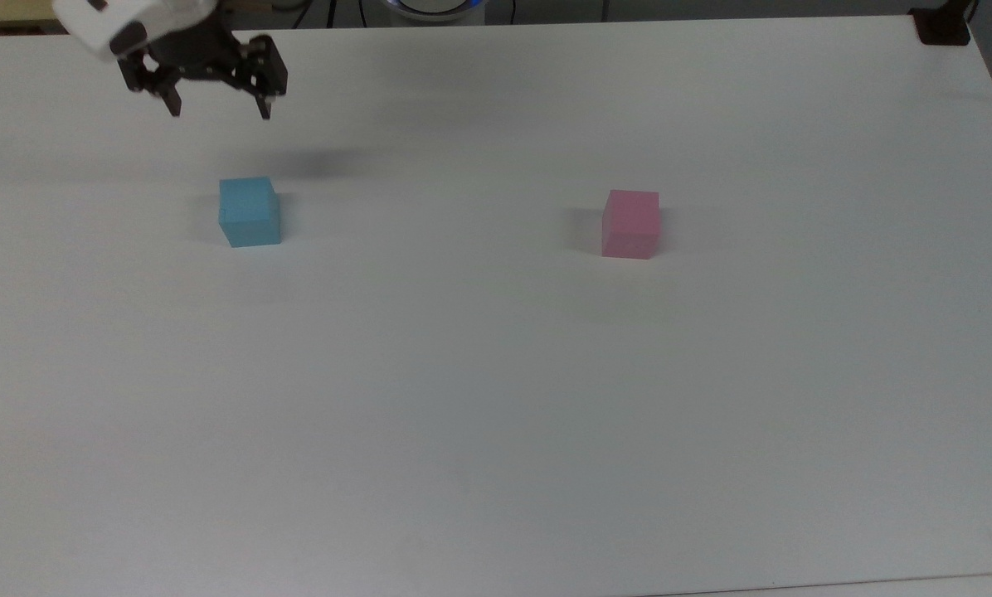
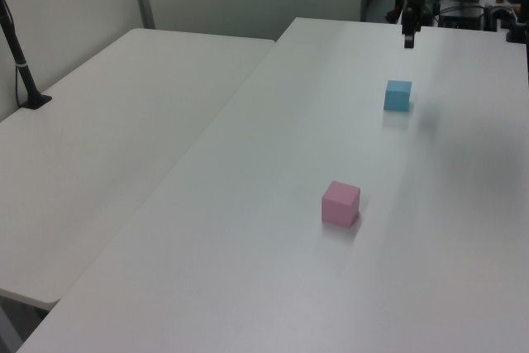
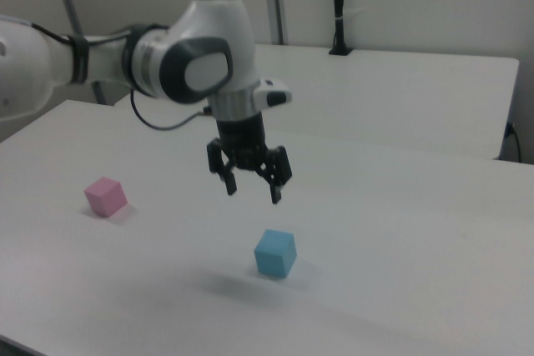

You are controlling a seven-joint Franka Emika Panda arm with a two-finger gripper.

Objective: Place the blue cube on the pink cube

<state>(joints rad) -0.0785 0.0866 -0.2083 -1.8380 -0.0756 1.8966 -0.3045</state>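
Fingers on my gripper (image 3: 253, 193) are spread wide and hold nothing as it hangs above the blue cube (image 3: 275, 253), which sits on the white table (image 1: 496, 414), well apart from the pink cube (image 3: 106, 196)

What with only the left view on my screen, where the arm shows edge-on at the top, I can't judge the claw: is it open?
Observer: Yes. In the right view the claw is open, its fingers spread and nothing between them.
Operator: Is it down at the blue cube?
Observer: No. The right view shows it hanging in the air, with a clear gap between the fingertips and the top of the blue cube.
Operator: Which way do the fingers line up?
Observer: In the top view the two fingers stand side by side along the top view's left-right, and the claw appears toward the upper edge from the blue cube, not on it.
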